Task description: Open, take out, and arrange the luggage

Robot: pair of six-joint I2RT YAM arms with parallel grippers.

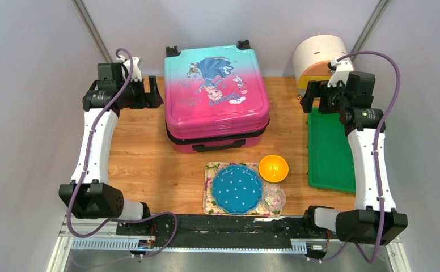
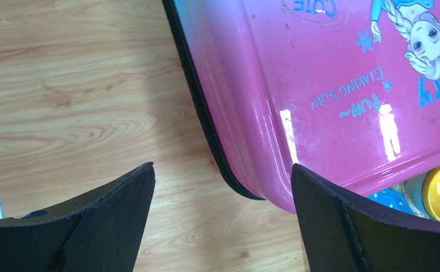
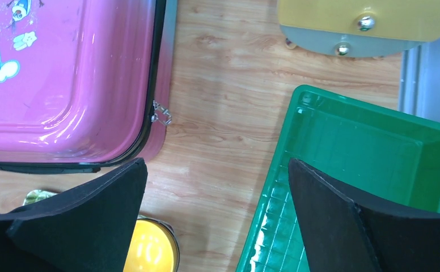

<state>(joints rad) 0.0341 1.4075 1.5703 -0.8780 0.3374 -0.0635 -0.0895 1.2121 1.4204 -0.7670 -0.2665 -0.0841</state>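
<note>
Luggage closed, lying flat between the two arms

Left fingers spread wide and empty, pink shell just ahead to their right; right fingers spread too (green tray under one), luggage ahead-left on the table.

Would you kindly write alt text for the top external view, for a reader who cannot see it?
A closed pink-and-turquoise luggage lies flat on the wooden table, with the left gripper and right gripper either side of it. Nearer the arm bases sit a blue dotted plate and a yellow bowl; a green tray lies at right.
</note>
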